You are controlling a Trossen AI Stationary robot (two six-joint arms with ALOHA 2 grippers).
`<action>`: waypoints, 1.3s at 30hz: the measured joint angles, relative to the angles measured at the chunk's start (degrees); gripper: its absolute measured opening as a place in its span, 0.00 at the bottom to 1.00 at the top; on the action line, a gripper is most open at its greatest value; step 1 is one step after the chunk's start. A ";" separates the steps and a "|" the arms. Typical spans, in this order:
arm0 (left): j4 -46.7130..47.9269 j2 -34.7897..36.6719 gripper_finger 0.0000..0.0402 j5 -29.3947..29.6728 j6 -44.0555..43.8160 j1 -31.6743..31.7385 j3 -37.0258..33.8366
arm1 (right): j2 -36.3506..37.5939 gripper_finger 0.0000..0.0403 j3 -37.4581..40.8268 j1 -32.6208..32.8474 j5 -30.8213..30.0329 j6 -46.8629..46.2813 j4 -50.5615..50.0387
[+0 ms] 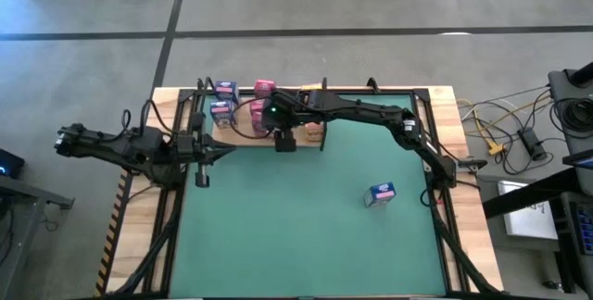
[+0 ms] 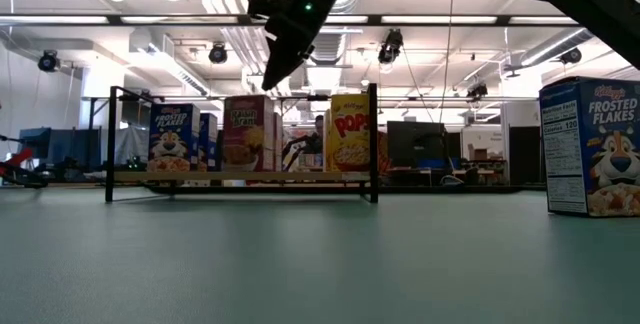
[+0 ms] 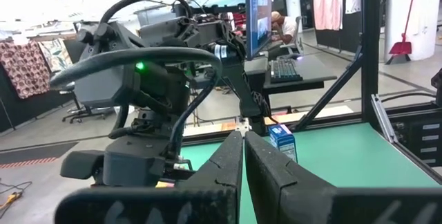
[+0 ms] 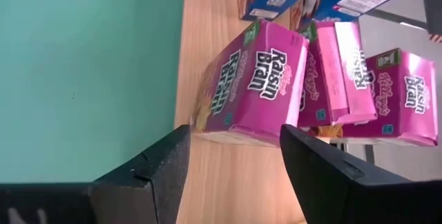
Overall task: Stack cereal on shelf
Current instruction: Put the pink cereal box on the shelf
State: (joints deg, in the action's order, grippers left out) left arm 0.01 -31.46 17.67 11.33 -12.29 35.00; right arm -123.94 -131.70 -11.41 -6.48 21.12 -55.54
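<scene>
The light-wood shelf (image 1: pixel 248 135) with black posts stands at the table's far edge. On it stand blue boxes (image 1: pixel 221 101), pink Raisin Bran boxes (image 1: pixel 260 98) and a yellow box (image 1: pixel 315 131); the low view shows a blue (image 2: pixel 173 144), a pink (image 2: pixel 247 134) and a yellow Pops box (image 2: pixel 350 134) upright on the shelf panel (image 2: pixel 240 176). My right gripper (image 1: pixel 283 139) hangs open above the shelf, its fingers either side of the nearest pink box (image 4: pixel 255 89) without touching it. Another blue box (image 1: pixel 381 193) stands on the green mat. My left gripper (image 1: pixel 218 152) waits shut at the shelf's left end.
The green mat (image 1: pixel 306 226) covers most of the table, with the lone blue box (image 2: pixel 590 144) toward its right side. A black frame runs along the table edges (image 1: pixel 443 152). Cables lie on the floor to the right (image 1: pixel 505 133). A person sits at a desk in the room beyond (image 3: pixel 280 27).
</scene>
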 joint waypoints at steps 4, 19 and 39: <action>0.05 -0.02 0.00 0.00 -0.02 0.00 0.00 | 0.00 0.53 -0.06 -0.01 0.00 0.13 0.52; 3.63 -7.00 0.00 19.53 -1.97 0.54 0.00 | 5.31 0.31 8.33 0.01 0.94 -3.37 -0.36; 6.17 -23.81 0.00 8.31 -4.38 23.69 0.00 | 21.56 0.02 54.08 -0.65 0.20 -5.53 66.97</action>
State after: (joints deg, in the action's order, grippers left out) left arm 6.18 -55.28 25.98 6.95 11.39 35.00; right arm -102.38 -77.62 -12.06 -6.28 15.60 11.42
